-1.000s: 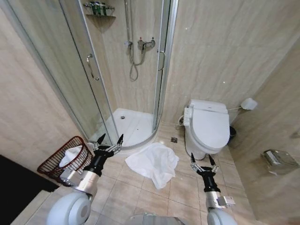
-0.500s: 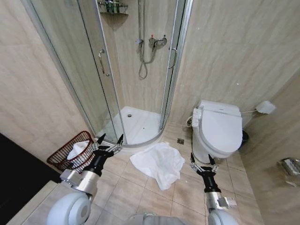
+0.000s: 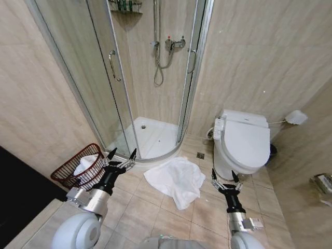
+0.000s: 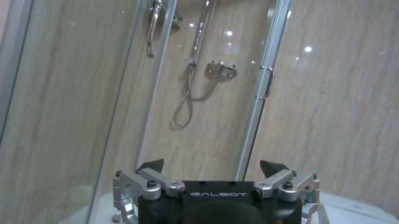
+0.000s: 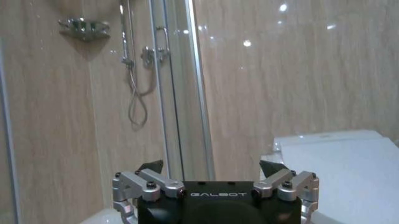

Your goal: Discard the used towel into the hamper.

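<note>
Towel (image 3: 175, 180) lies crumpled on floor tiles by the shower, not yet grasped. Hamper (image 3: 79, 167) sits well left, some white cloth inside. Left pincer (image 3: 121, 155) and right pincer (image 3: 225, 176) both apart, empty. Pickup and drop remain.

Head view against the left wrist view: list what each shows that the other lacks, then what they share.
Head view alone: the white towel crumpled on the floor tiles, the hamper with white cloth inside, the toilet, and the open right gripper.
Left wrist view alone: nothing further.
Shared: the open left gripper, the shower hose and the glass door's handle.
</note>
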